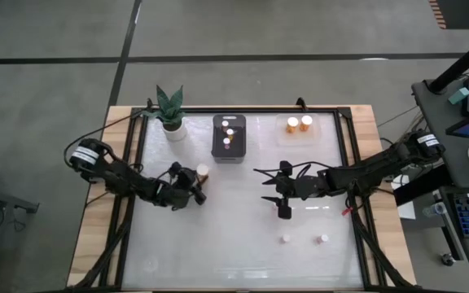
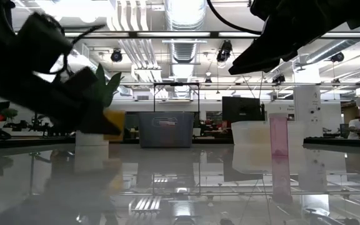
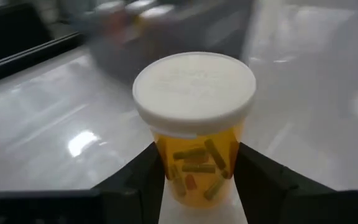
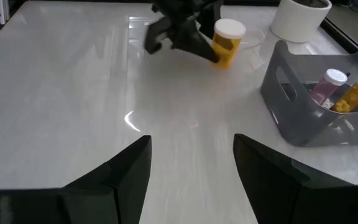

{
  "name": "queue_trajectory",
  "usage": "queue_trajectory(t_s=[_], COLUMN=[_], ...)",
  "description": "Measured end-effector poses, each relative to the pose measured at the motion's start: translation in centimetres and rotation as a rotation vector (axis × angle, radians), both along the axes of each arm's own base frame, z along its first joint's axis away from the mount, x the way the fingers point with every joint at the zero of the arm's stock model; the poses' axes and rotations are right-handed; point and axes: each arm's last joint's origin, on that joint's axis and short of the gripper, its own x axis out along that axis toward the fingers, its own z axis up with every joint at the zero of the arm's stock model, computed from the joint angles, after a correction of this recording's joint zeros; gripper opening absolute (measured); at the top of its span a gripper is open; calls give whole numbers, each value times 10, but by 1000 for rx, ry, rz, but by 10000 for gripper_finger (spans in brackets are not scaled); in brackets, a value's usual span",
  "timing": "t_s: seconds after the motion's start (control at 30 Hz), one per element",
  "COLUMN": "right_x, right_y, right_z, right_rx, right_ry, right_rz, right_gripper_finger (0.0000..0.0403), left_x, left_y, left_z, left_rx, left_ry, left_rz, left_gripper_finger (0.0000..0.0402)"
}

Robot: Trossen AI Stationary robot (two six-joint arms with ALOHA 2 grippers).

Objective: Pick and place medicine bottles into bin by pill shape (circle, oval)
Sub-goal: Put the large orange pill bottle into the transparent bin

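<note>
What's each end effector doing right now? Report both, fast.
Left end effector: shut on the orange bottle.
Right end effector: open, empty, above the table.

Two dark two-finger grippers: left gripper (image 1: 195, 185), right gripper (image 1: 272, 191).
One orange-bodied, white-capped bottle (image 3: 194, 124) between the left fingers.
Three white-capped bottles (image 1: 230, 133) in one dark grey plastic bin (image 1: 218, 151).
Two orange white-capped bottles (image 1: 299, 124) in one clear tray (image 1: 282, 130).
Two small white-capped bottles (image 1: 304, 239) near the right gripper.
One green potted plant (image 1: 170, 110).
</note>
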Motion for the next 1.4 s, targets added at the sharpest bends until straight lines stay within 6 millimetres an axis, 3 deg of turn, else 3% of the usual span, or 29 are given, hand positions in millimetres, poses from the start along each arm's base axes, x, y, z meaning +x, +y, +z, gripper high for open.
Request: queue_trajectory(t_s=[0.17,0.33,0.53,0.8,1.07,1.23,1.4], right_x=[4,9,15,23,28,29,46], right_y=[1,2,4,6,8,8,13], right_z=[8,20,39,69,91,100,102], right_rx=[13,25,13,-64,-103,-71,-76], right_ry=[-24,-40,-25,-75,-112,-111,-104], right_rz=[-4,-7,-3,28,60,40,41], right_gripper_finger=[219,219,219,219,215,258,321], left_x=[18,31,49,63,63,63,63], left_y=[-9,-15,-20,-26,-26,-26,-26], left_z=[36,72,93,98,98,98,98], left_rx=[2,68,108,105,119,126,135], left_ry=[-48,-75,-42,-18,-6,0,5], left_rz=[-188,-270,-301,-346,-362,-364,-369], left_gripper_finger=[146,146,146,146,146,146,146])
